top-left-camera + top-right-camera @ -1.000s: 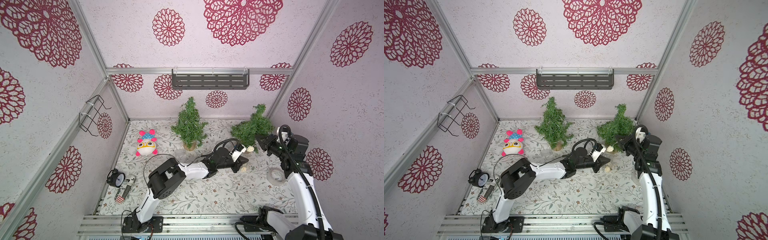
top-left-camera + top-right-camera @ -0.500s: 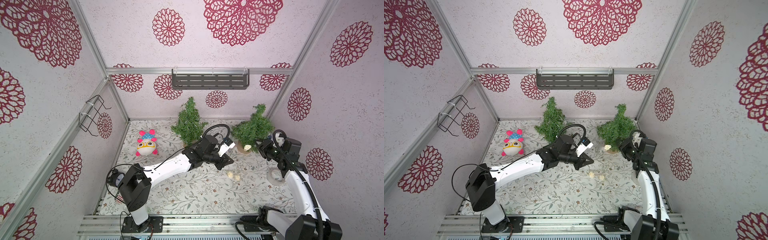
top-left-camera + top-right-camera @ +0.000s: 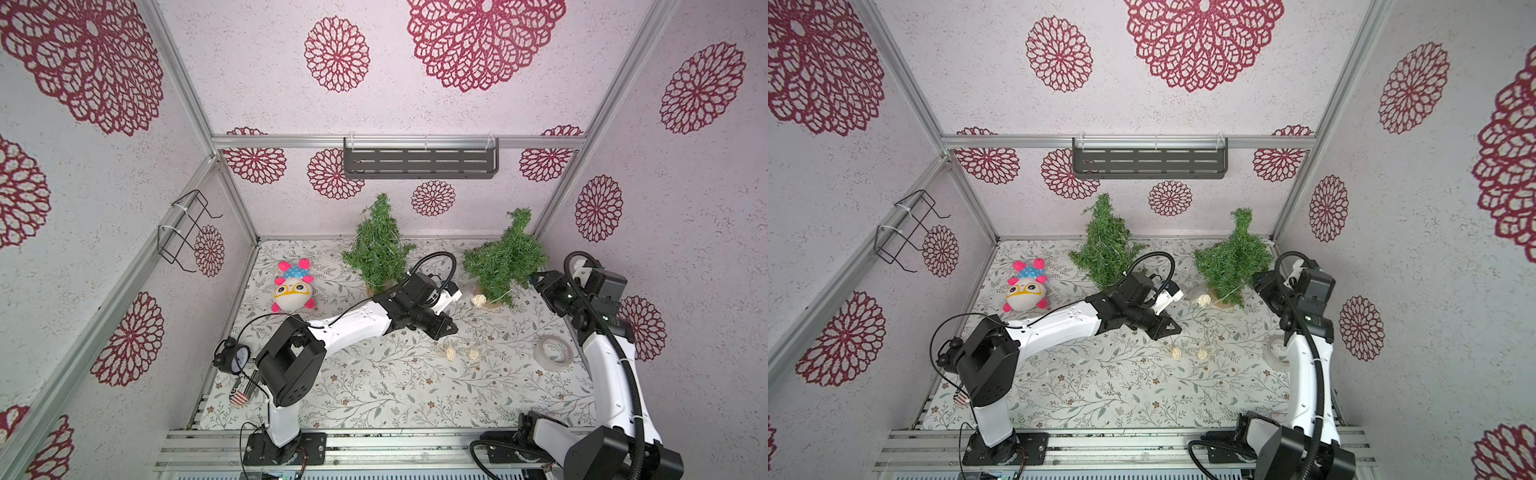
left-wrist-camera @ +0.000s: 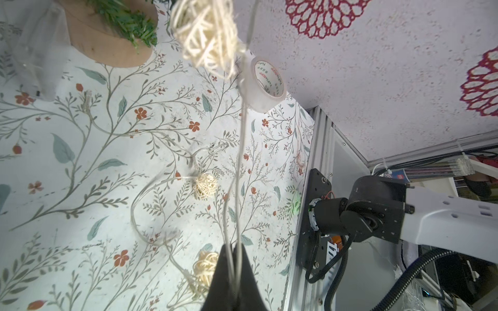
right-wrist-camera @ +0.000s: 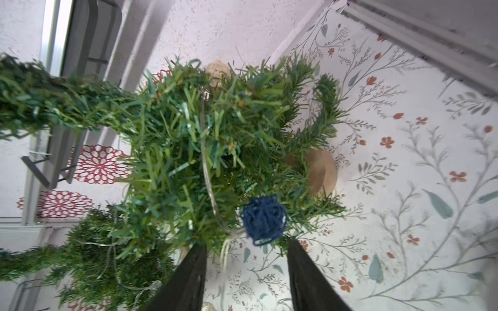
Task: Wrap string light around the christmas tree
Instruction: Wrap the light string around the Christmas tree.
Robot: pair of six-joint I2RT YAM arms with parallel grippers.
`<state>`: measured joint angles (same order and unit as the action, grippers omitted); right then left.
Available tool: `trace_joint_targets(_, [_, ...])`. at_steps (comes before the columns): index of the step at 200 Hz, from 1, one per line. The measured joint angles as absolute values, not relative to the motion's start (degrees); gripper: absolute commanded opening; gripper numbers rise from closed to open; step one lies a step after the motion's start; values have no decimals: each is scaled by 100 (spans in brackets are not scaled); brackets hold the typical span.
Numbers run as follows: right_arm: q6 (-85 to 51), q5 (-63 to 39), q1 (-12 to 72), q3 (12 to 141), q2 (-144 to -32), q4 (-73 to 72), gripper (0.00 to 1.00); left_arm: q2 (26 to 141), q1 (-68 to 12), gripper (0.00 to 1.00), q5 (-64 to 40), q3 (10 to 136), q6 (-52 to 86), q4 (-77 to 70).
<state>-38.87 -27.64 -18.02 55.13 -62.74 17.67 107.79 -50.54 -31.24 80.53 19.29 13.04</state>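
Nearest the front, the left arm point(image 3: 353, 328) was stretched out over the tabletop point(image 3: 374, 395) and the left jaws were pinched shut on the thin wire of the string light point(image 4: 207, 32), super clear in the left wrist view. Two of its wicker balls point(image 3: 450, 354) lay on the tabletop just beside those jaws, and a tape roll point(image 3: 552, 351) sat off by the right arm point(image 3: 606, 365). A bit further back, another ball point(image 3: 478, 300) hung in the air in front of the wooden base point(image 3: 494, 305) of the right-hand christmas tree point(image 3: 505, 257), and the wire ran up through its branches. The right jaws stood apart right beside that tree, gripping nothing, with one ball point(image 5: 264, 218) dangling just past the tips (looked dark blue in the wrist view). Further back were a second tree point(image 3: 378, 249), a plush toy point(image 3: 293, 286), and on the back wall a grey shelf point(image 3: 419, 158).
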Motion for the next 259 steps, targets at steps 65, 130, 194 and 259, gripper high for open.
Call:
trace_joint_targets(65, [-3857,-2526,-1391,5513,-6650,1719,42,10986,-5308,0,-3232,8320,1999,1138])
trace_joint_targets(130, [-3701,-1717,-1798,4840,-7177,1490,19,10951,-5360,0,-3378,7896,1970,989])
trace_joint_targets(194, [-3704,-1828,-1824,4713,-7338,1374,24,10951,-5295,0,-3304,7977,1968,1028])
trace_joint_targets(259, [-3642,-2128,-1828,4943,-6847,1634,58,10818,-4849,0,-3009,7968,1977,1358])
